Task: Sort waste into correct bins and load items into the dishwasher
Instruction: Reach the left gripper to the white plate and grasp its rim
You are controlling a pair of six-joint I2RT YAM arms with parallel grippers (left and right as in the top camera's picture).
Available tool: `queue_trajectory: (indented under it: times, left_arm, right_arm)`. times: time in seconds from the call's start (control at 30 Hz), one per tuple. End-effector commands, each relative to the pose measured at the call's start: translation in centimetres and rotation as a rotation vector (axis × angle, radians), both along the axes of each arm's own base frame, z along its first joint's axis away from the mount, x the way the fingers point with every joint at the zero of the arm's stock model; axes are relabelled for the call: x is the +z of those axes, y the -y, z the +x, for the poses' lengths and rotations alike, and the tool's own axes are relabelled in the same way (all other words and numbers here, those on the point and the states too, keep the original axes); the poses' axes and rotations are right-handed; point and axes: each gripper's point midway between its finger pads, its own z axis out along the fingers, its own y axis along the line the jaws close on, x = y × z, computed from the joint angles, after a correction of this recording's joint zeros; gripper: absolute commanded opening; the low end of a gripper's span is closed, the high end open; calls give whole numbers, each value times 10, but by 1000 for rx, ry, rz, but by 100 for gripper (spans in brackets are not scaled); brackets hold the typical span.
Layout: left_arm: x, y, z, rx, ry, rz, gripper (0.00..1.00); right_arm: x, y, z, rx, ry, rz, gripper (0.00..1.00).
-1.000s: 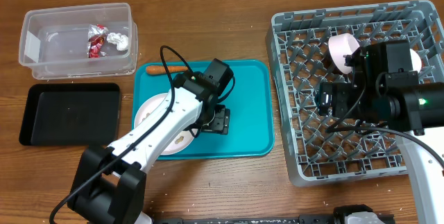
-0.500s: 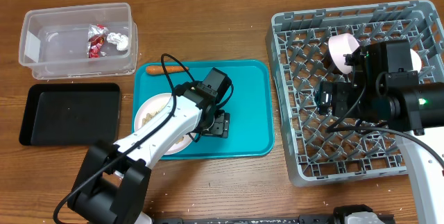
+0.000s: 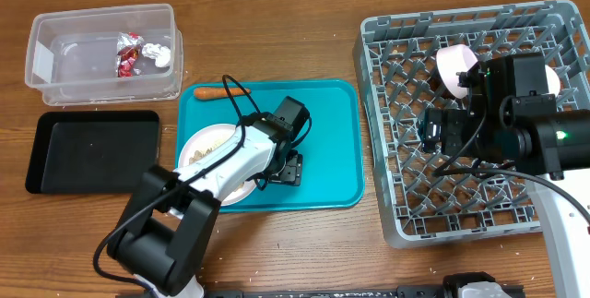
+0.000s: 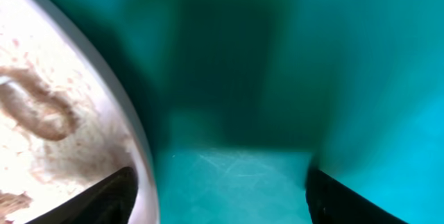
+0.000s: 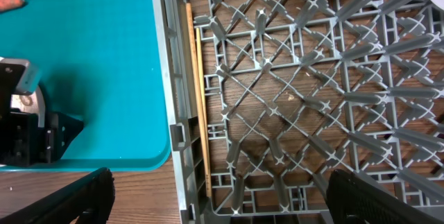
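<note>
The left gripper hangs low over the teal tray, its jaws apart and holding nothing, one finger just beside the rim of the white plate. The plate lies on the left part of that tray with brownish scraps on it. The right gripper stands wide apart and empty above the grey dish rack on the right. The chopsticks lie inside the rack along its left wall, and a pale pink cup sits at its far side. At far left, the clear tub holds a red and silver wrapper. The black tray lies just near of the tub.
</note>
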Motion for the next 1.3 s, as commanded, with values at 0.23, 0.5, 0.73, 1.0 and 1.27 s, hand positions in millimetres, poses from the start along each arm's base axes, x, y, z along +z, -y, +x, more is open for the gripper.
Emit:
queue_trajectory:
  times: [0.23, 0.5, 0.73, 1.0, 1.27]
  left_arm:
    - [-27, -11, -15, -20, -92, 65, 63]
    - [-27, -14, -13, -77, -85, 81, 29]
    - [-26, -20, -7, -76, -60, 117, 13]
    - [-13, -21, 4, -79, -39, 145, 4]
    - [12, -26, 18, -81, -19, 206, 4]
  right_arm:
    - [0, 1, 1, -7, 2, 1, 100]
    - [0, 1, 1, -7, 2, 1, 100]
    - [0, 1, 1, -7, 2, 1, 100]
    - [0, 1, 1, -7, 2, 1, 100]
    - [0, 1, 1, -7, 2, 1, 100]
